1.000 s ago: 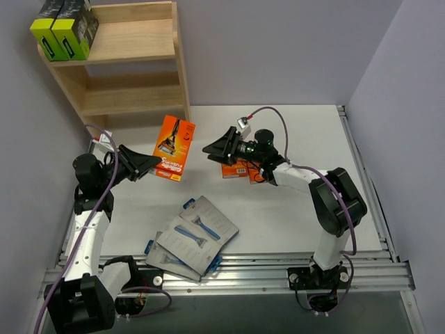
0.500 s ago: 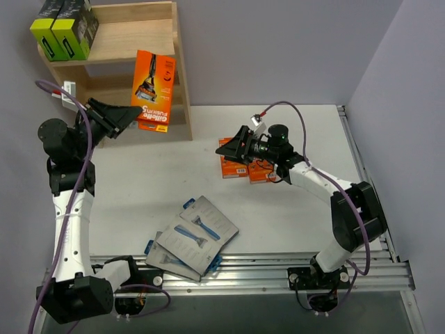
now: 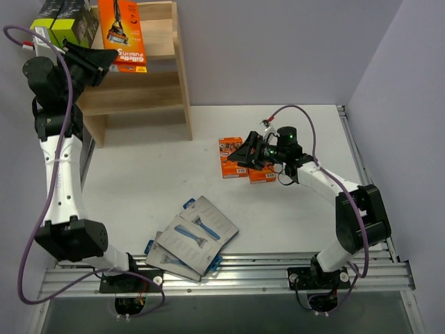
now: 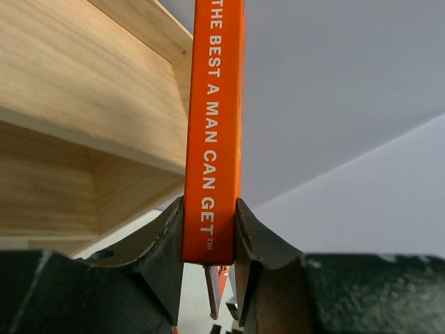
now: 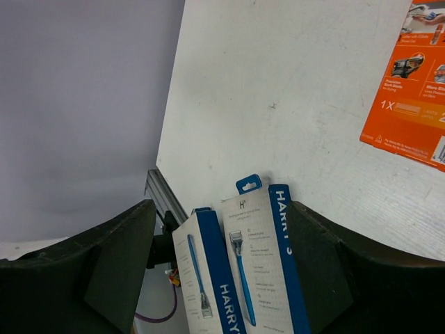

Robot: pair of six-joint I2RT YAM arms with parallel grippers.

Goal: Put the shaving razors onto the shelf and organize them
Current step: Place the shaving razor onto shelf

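**L arm:** Your L gripper (image 3: 99, 61) is clenched on one orange pack (image 3: 122, 33), jaws pinching its lower edge from both sides. In the wrist view the pack stands upright, edge-on betw. the fingers (image 4: 163, 243). In the top view it sits up at the top tier of the shelf (image 3: 149, 90), just right of the black boxes (image 3: 66, 28) that stand at that tier's left end. Can't tell whether the pack rests on the board or hangs clear of it.

**R arm:** Your R gripper (image 3: 241, 156) is released, jaws spread wide w/ nothing betw. them. It hangs over two orange packs (image 3: 229, 149) lying flat and side by side on the table (image 3: 139, 174), right of centre. Contact w/ them can't be confirmed.

**Other stock:** Grey cards (image 3: 198, 236) lie in an overlapping pile near the front edge, well apart from the shelf. Each shows a blue razor.
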